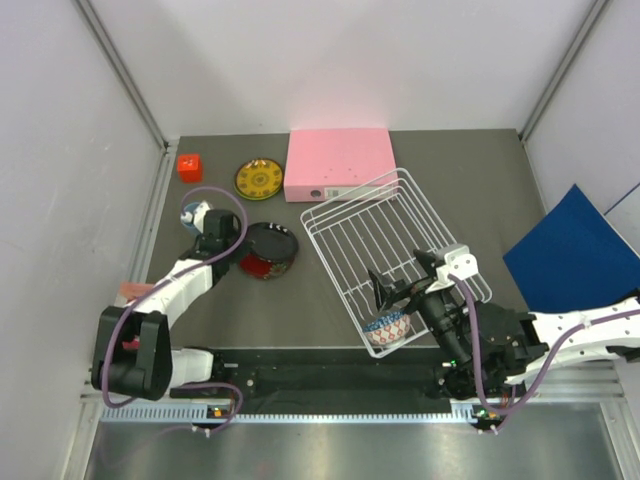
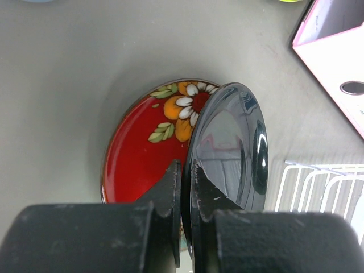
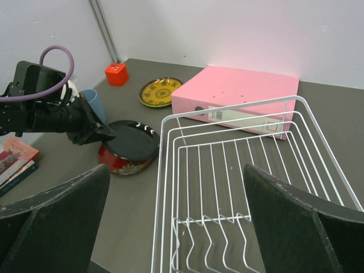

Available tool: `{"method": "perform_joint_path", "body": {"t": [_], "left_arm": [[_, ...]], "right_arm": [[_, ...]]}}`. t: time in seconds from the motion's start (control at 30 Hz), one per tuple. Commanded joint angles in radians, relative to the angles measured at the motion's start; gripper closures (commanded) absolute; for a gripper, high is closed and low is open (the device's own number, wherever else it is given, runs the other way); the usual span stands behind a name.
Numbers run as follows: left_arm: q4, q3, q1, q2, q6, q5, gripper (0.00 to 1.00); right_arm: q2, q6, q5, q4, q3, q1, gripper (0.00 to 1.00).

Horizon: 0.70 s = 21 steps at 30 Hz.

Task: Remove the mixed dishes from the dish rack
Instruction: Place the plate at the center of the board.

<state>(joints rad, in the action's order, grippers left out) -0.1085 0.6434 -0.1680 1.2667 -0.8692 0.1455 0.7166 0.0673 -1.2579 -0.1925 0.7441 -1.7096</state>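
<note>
**Left claw grips black plate; right claw open over rack**

The left claw (image 2: 185, 170) is clamped on the rim of the black plate (image 2: 233, 148). The plate lies over a red flowered dish (image 2: 142, 159) on the tabletop (image 1: 300, 300), near the dish rack (image 3: 227, 107). The right claw (image 3: 176, 170) stands wide open above the rack. A small patterned bowl (image 1: 387, 327) sits in the rack's near corner.

light blue cup (image 1: 191, 213) partly behind left arm (image 1: 181, 279)
</note>
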Motion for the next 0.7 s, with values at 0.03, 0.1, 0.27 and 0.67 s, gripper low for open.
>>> {"method": "perform_joint_path", "body": {"t": [0.03,0.1,0.27,0.67], "left_arm": [[-0.112,0.044,0.005,0.071,0.009,0.020,1.00],[-0.167,0.055,0.007,0.098,0.004,0.022,0.98],[-0.200,0.048,0.007,0.105,0.001,0.003,0.89],[-0.270,0.026,0.005,0.025,0.029,-0.018,0.63]], "right_arm": [[0.001,-0.012,0.005,-0.015,-0.009,0.005,0.00],[0.001,-0.012,0.005,-0.013,-0.011,0.004,0.00],[0.014,-0.014,0.005,-0.018,-0.018,0.005,0.00],[0.038,-0.015,0.012,-0.032,-0.022,0.005,0.00]]}}
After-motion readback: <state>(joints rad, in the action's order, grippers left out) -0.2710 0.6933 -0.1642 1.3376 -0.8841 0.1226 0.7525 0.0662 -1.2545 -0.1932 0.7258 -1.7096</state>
